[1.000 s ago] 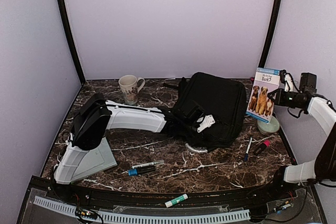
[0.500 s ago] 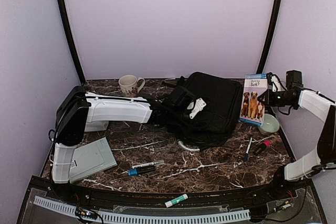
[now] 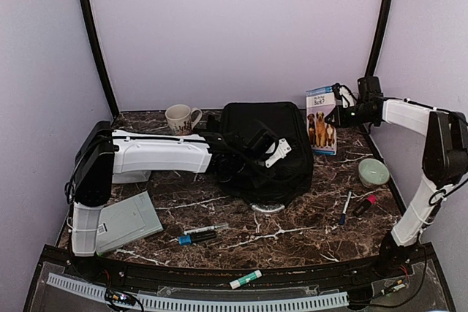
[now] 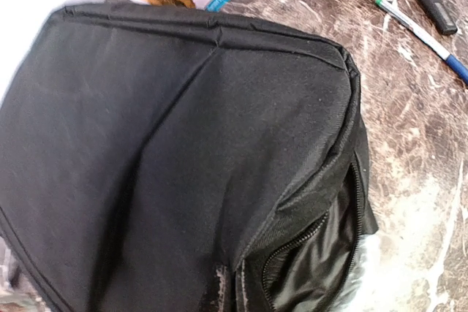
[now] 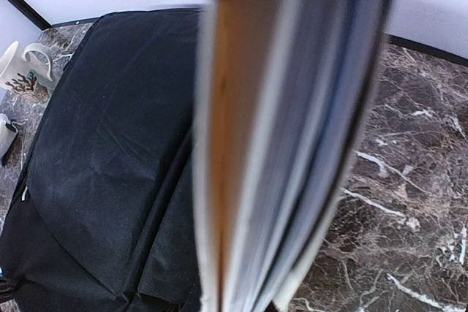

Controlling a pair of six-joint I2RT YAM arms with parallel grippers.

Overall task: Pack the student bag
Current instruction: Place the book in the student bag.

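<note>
The student bag (image 3: 267, 144), a big black fabric backpack, lies in the middle of the table. My left gripper (image 3: 268, 157) rests on its top and is shut on a fold of the bag's fabric. The left wrist view fills with the bag (image 4: 168, 144) and an unzipped pocket (image 4: 322, 253); the fingers are buried in the cloth. My right gripper (image 3: 345, 115) is shut on a dog picture book (image 3: 320, 125), held upright just off the bag's far right corner. From the right wrist the book (image 5: 285, 144) shows edge-on above the bag (image 5: 110, 158).
A mug (image 3: 180, 119) stands at the back left. A grey notebook lies at the front left. Pens (image 3: 205, 234) lie in front of the bag and a green-capped marker (image 3: 245, 279) on the near rail. At right are a green bowl (image 3: 374, 172), a blue pen (image 3: 344, 208) and a pink highlighter (image 3: 364, 204).
My left arm has dragged the bag leftward. My right arm has carried the book left, from over the bowl to the bag's far right corner.
</note>
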